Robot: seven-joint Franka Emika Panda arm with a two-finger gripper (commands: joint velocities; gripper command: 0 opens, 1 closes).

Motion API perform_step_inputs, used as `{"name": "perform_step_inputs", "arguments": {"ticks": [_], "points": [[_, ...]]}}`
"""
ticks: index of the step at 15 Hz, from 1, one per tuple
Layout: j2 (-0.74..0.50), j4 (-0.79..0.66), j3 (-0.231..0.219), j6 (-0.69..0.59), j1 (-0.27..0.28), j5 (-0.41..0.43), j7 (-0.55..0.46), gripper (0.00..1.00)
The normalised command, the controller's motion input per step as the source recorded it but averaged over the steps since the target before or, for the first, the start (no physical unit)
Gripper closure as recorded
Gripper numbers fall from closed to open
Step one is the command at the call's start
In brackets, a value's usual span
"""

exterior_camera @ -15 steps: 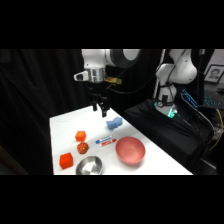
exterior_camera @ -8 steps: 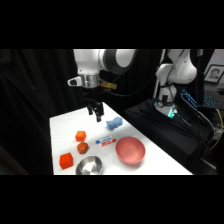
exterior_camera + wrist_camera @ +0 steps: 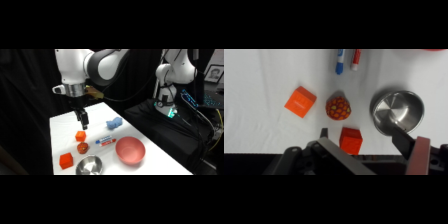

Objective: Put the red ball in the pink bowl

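Note:
The red ball (image 3: 82,147) lies on the white table between two orange cubes; in the wrist view the red ball (image 3: 338,107) shows a dotted pattern. The pink bowl (image 3: 130,150) sits empty at the table's front right. My gripper (image 3: 82,120) hangs high above the table, near the farther orange cube (image 3: 80,135), behind the ball. In the wrist view my gripper (image 3: 369,145) is open and holds nothing, and that orange cube (image 3: 350,140) lies to the left of the fingers.
A second orange cube (image 3: 66,160) sits at the front left, next to a metal bowl (image 3: 90,165). Two markers (image 3: 105,142) and a blue object (image 3: 115,123) lie mid-table. In the wrist view the metal bowl (image 3: 396,111) is right of the ball.
The gripper has moved left and down, from over the table's middle to high above the cubes and ball. Nothing on the table has moved.

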Motion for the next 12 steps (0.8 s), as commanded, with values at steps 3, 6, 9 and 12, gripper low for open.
{"name": "perform_step_inputs", "arguments": {"ticks": [3, 6, 9, 12], "points": [[0.37, 0.53, -0.019, -0.15, -0.022, -0.089, 0.15, 0.0], [0.33, 0.45, 0.009, -0.13, -0.046, -0.035, 0.1, 0.0], [0.29, 0.38, 0.045, -0.11, -0.061, 0.016, 0.04, 0.0], [0.28, 0.36, 0.079, -0.09, -0.079, 0.061, 0.0, 0.0]]}}
